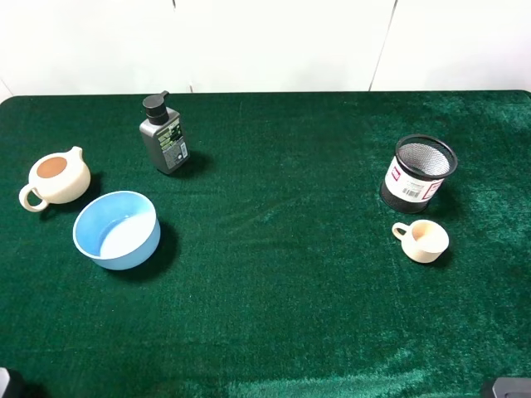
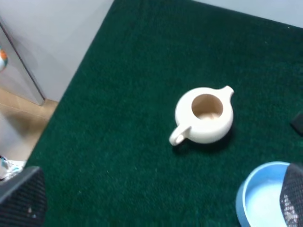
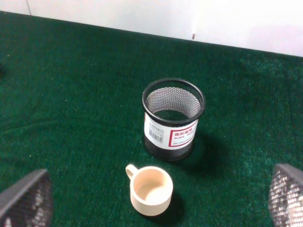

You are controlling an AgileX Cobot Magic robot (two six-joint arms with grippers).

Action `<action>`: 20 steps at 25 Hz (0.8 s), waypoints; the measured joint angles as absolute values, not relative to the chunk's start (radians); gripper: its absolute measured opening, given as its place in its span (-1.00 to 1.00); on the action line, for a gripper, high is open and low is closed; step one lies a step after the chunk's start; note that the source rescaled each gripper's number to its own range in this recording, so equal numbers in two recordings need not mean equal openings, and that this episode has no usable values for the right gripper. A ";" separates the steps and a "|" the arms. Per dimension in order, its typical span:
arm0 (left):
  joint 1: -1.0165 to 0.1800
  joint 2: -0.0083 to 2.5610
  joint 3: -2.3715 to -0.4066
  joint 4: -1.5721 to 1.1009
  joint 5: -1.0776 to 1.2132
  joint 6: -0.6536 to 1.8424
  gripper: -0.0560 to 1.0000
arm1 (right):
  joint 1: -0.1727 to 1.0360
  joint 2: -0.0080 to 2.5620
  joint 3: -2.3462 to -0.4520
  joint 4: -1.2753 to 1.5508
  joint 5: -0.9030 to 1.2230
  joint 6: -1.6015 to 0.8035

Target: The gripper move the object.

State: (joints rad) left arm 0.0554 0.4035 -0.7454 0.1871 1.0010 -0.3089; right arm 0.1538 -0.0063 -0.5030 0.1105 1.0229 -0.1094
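From above, I see the cream teapot [image 1: 56, 177] at the table's far left, beside the blue bowl [image 1: 116, 229]. My left gripper [image 2: 156, 201] hangs nearer it, fingers spread wide and empty, teapot ahead between them, handle toward me, spout pointing away.

The middle of the green table [image 1: 282, 274] and its whole near edge were left open. The left side was crowded by a teapot [image 1: 58, 177], blue bowl [image 1: 117, 230] and pump bottle [image 1: 164, 136]; the right by a mesh holder [image 1: 420, 173] and cup [image 1: 424, 240].
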 joint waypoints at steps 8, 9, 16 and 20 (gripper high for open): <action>0.055 0.308 -0.600 0.123 1.025 -0.292 1.00 | 0.154 -0.006 -0.503 0.110 1.023 -0.109; 0.055 0.302 -0.587 0.123 1.033 -0.276 1.00 | 0.154 -0.006 -0.503 0.110 1.023 -0.109; 0.055 0.212 -0.504 0.108 1.056 -0.144 1.00 | 0.154 -0.006 -0.503 0.110 1.023 -0.109; 0.055 0.128 -0.504 0.104 1.057 -0.129 1.00 | 0.154 -0.006 -0.503 0.110 1.023 -0.109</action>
